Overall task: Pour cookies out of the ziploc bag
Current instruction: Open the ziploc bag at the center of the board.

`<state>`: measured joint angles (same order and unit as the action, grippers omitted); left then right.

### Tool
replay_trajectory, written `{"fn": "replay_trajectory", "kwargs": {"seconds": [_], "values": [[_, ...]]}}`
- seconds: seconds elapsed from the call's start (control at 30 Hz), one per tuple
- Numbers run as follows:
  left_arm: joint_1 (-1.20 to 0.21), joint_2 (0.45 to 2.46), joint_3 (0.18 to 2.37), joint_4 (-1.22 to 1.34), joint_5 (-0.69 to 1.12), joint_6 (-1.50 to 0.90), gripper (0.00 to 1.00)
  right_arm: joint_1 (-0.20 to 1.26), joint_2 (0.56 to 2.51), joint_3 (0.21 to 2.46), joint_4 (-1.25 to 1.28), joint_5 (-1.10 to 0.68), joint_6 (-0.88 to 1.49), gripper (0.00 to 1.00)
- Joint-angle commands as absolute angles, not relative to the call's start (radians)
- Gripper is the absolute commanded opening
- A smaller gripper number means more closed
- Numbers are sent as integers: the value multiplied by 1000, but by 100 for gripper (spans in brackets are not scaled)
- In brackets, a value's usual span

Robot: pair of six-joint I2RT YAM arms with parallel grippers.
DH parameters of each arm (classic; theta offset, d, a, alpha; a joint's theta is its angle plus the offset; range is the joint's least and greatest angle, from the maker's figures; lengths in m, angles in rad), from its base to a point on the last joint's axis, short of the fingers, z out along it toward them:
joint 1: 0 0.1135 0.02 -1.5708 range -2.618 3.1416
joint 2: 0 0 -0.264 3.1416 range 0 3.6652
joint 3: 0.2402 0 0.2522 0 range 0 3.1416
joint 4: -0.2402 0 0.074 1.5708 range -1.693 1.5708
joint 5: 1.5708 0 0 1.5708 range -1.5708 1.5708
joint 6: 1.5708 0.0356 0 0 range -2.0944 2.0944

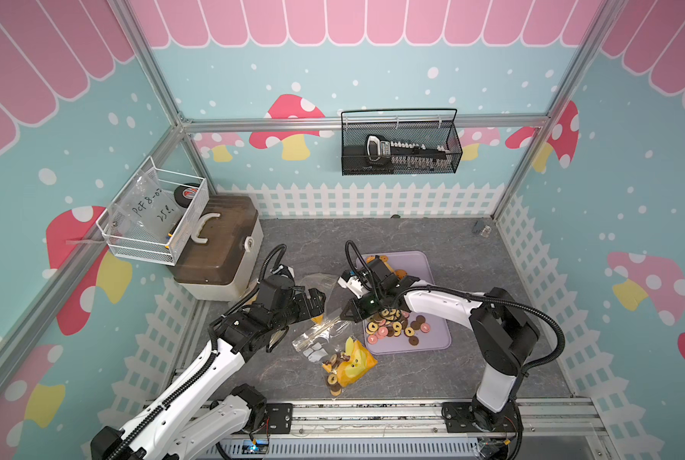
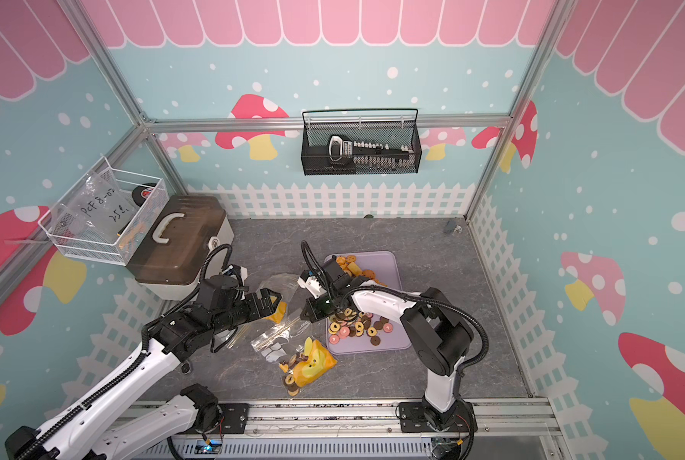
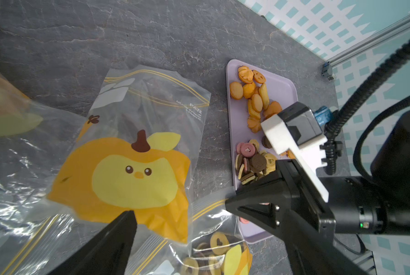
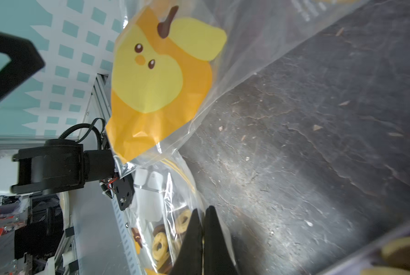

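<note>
A clear ziploc bag (image 1: pixel 343 364) with a yellow-orange chick print lies on the grey tabletop. Ring-shaped cookies (image 1: pixel 334 378) sit in its near end. My right gripper (image 1: pixel 343 314) is shut on the bag's zip edge; in the right wrist view the jaws (image 4: pixel 203 214) pinch the clear plastic with ring cookies (image 4: pixel 160 242) just beside them. More cookies (image 1: pixel 396 326) are heaped on the lilac tray (image 1: pixel 436 342), with orange ones (image 1: pixel 388 267) at its far end. My left gripper (image 1: pixel 318 303) stands open to the left of the right gripper, holding nothing.
A second, empty chick-print bag (image 3: pixel 137 152) lies flat beside the tray, and more clear plastic (image 1: pixel 317 280) is bunched between the grippers. A brown-lidded box (image 1: pixel 217 247) stands back left under a white wire basket (image 1: pixel 154 219). A black mesh basket (image 1: pixel 400 143) hangs on the back wall.
</note>
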<state>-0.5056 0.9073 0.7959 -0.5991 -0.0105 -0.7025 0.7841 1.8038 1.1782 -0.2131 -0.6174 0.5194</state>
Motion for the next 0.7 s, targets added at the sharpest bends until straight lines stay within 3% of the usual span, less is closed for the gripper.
{"fn": "replay_trajectory", "kwargs": {"seconds": [0.0,0.33,0.4,0.47,0.53,0.67], "values": [[-489,913,788,-545,-26,-689,100,797,1774,1221,-158,-644,573,0],[-415,897,766,-538,58,-662,99,792,1806,1306,-165,-598,559,0],[-374,882,754,-539,75,-666,99,792,1805,1308,-183,-592,552,13],[-357,865,741,-540,83,-668,99,793,1766,1274,-192,-545,534,45],[-343,857,728,-543,87,-673,99,795,1709,1241,-224,-476,494,62],[-329,884,703,-538,117,-684,99,798,1615,1192,-305,-399,436,73]]}}
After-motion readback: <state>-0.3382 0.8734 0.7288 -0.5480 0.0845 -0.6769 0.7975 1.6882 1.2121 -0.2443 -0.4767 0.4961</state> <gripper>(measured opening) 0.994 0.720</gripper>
